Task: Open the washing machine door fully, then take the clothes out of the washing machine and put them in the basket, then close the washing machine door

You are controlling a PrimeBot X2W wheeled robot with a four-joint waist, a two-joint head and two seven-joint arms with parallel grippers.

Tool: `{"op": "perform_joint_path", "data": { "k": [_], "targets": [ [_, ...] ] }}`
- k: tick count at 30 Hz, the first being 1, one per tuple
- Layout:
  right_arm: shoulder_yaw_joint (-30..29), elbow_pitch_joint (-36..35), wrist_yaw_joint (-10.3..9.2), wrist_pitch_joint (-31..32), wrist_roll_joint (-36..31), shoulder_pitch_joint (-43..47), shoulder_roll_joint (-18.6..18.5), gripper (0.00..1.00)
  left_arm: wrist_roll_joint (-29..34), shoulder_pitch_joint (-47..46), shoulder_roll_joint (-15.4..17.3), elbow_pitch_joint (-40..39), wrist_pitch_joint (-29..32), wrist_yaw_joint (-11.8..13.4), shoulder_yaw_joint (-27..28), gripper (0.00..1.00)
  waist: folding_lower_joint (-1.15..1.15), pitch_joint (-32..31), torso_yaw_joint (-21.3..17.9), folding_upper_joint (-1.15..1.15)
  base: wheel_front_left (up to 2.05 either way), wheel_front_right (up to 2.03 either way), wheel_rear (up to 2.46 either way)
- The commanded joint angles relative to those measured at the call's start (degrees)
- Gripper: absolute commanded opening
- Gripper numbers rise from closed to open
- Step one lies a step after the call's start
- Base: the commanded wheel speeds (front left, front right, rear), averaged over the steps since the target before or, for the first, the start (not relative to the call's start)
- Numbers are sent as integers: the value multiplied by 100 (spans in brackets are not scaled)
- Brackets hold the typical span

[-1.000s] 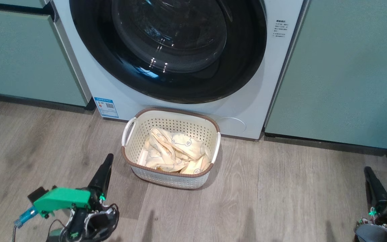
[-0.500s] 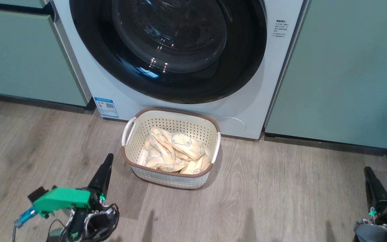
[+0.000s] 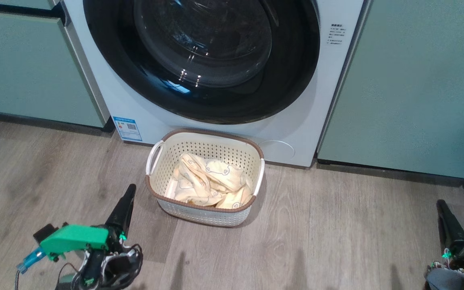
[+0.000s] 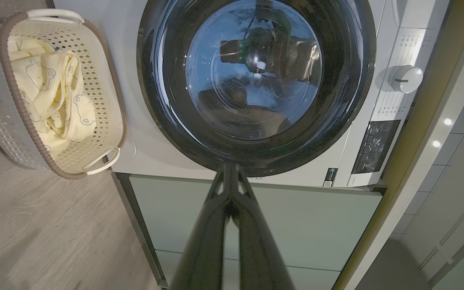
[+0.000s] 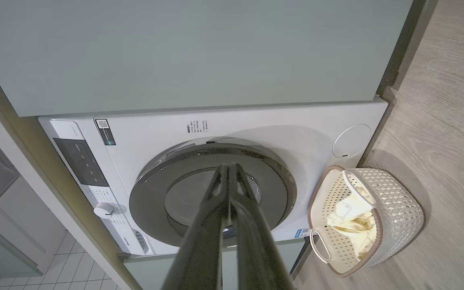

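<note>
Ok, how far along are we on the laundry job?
Nearly done. Done: the clothes lie in the basket, and the washing machine door sits nearly shut, still slightly ajar. In hand: nothing; the left claw and right claw are shut, empty, low over the floor. Left: closing the door fully, though reflections on the glass hide whether the drum is empty.

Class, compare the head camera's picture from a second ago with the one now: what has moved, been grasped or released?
Nothing visibly changed. The washing machine door stays slightly ajar, the clothes lie in the basket, and the left gripper and right gripper remain shut and empty.
</note>
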Motion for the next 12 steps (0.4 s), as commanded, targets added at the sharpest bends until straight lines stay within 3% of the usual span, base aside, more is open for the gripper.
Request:
{"op": "perform_joint_path", "data": {
  "k": [1, 12],
  "targets": [
    [90, -209, 20, 30, 41, -313, -105, 0, -30, -140, 42, -206, 36, -9, 194, 0, 0, 0, 0, 0, 0, 0, 0],
    [90, -209, 20, 30, 41, -313, -105, 0, -30, -140, 42, -206, 36, -9, 194, 0, 0, 0, 0, 0, 0, 0, 0]
  ]
}}
